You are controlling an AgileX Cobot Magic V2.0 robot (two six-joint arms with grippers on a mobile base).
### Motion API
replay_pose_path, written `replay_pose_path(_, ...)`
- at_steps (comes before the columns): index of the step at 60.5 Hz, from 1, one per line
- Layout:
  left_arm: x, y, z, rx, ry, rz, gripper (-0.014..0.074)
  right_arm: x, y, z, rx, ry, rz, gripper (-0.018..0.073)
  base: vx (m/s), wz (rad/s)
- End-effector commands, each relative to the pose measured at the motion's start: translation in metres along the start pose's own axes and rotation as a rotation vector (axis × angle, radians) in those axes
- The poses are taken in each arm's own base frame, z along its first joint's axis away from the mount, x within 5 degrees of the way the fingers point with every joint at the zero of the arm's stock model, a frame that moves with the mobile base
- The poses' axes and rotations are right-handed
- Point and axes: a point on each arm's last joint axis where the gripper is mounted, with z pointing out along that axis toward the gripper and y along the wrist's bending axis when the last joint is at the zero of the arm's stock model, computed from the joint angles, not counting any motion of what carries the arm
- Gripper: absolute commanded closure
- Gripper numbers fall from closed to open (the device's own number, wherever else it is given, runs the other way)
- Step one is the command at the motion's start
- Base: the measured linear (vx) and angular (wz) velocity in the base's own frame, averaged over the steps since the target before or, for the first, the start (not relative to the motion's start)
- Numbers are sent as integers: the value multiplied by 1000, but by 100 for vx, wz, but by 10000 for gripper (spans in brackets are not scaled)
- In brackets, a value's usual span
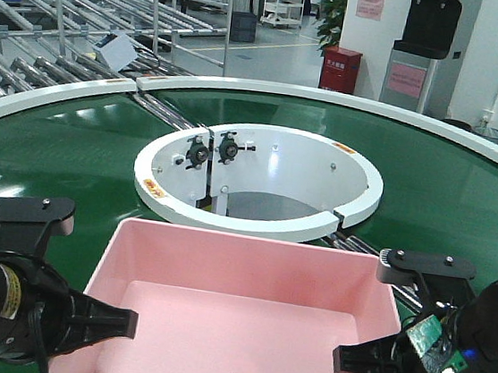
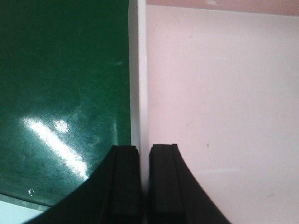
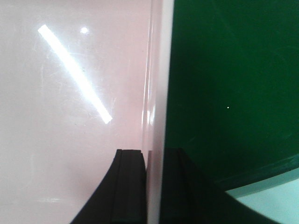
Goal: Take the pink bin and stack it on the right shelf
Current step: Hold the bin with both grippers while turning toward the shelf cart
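Nearest, the left gripper (image 2: 144, 186) straddles the left wall of the pink bin (image 1: 243, 316), one finger inside and one outside. Its jaws are closed onto the rim with no visible gap. The right gripper (image 3: 154, 189) holds the right wall likewise, clamped either side of the rim.

Assessment: opposed grips on the two side walls suit a wide, shallow tub, so it can lift level without swinging.

The bin lies at the near centre of the green conveyor belt (image 1: 47, 145) and is empty. Whether its base is off the belt cannot be told.

Beyond it, a white ring housing (image 1: 296, 169) occupies the middle of the belt, apart from the bin's far rim. Far left stand roller racks (image 1: 89, 6); far right, a red cabinet (image 1: 341, 68). No shelf on the right is identifiable in these views.
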Motion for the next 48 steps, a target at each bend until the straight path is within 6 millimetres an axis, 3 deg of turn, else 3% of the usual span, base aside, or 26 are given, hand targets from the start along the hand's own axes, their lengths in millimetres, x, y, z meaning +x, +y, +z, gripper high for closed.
replay_pose_path(1,-13,2,-21,9,-117,33,453,-9,-9,-18,57,-93,-58,561,0,0)
replay_pose_path(48,-13,2,-21,9,-117,33,453,-9,-9,-17,58,-91,-59,561,-2,-7)
